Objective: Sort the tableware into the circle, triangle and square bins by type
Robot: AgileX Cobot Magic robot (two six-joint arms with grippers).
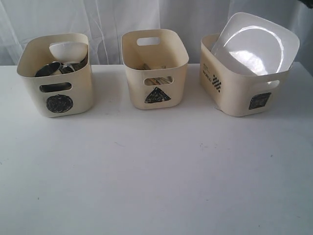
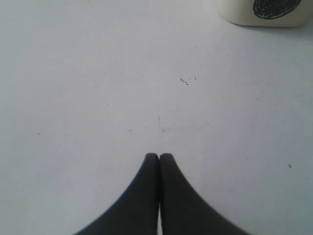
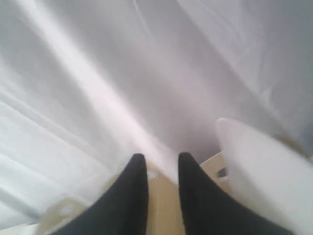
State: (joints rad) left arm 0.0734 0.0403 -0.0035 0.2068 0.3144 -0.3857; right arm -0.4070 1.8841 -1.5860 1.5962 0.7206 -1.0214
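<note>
There are three bins: one circle bin (image 1: 63,90), one triangle bin (image 1: 134,73) and one square bin (image 1: 234,95). One big white plate (image 1: 254,46). One white bowl (image 1: 68,50). At least two shiny steel things (image 1: 48,69).

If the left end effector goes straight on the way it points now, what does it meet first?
Most likely the white table; the circle bin stands aside from that line. Depth is unclear.

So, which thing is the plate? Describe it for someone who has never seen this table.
At the back of the white table, find the right-hand cream bin, marked with a dark square. The plate leans tilted inside, rising above the rim. It alone is large, glossy white and rounded-square.
</note>
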